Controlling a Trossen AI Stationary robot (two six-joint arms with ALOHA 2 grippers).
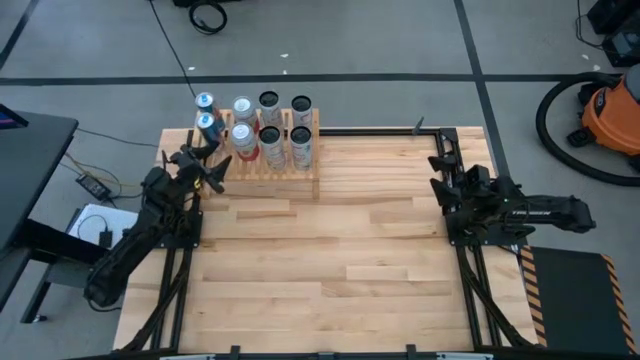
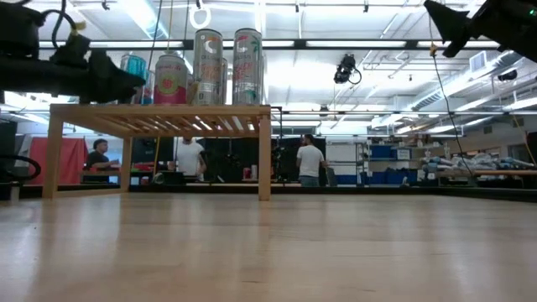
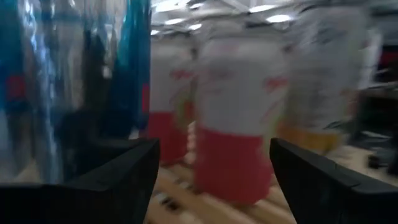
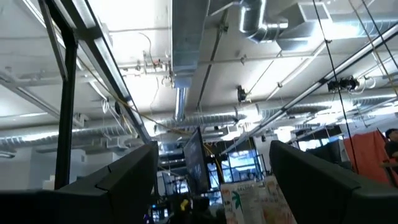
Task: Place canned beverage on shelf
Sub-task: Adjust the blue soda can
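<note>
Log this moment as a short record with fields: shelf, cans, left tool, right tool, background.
shelf: light-wood slatted rack at the table's far edge, left of centre
cans: six upright in two rows on the shelf; two blue cans at the shelf's left end, support unclear
left tool: open, empty, at the shelf's left end, facing a pink-and-white can
right tool: open, empty, waiting at the table's right edge
background: people standing behind the table
</note>
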